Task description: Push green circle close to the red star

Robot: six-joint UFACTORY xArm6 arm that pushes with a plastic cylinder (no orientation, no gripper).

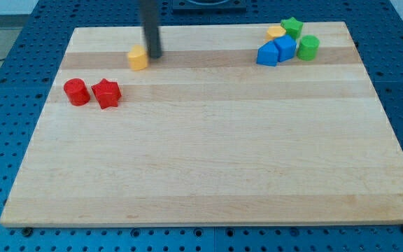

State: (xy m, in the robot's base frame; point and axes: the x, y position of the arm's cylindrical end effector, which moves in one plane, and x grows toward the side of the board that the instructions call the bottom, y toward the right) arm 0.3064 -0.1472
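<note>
My tip [154,56] touching yellow block [138,58]; no jaws in view. Green circle [308,47] well apart from red star [107,93].

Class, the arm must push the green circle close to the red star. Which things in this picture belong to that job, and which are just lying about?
Belong to the job: green circle, red star, my tip.

Lying about: red cylinder, yellow block beside the tip, green star, yellow block, two blue blocks.

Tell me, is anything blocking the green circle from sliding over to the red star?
Yes. The green circle sits at the view's top right, touching the blue blocks on its left, which block a straight leftward push. Beyond them, bare board reaches the red star. My tip is far off, beside a yellow block.
</note>
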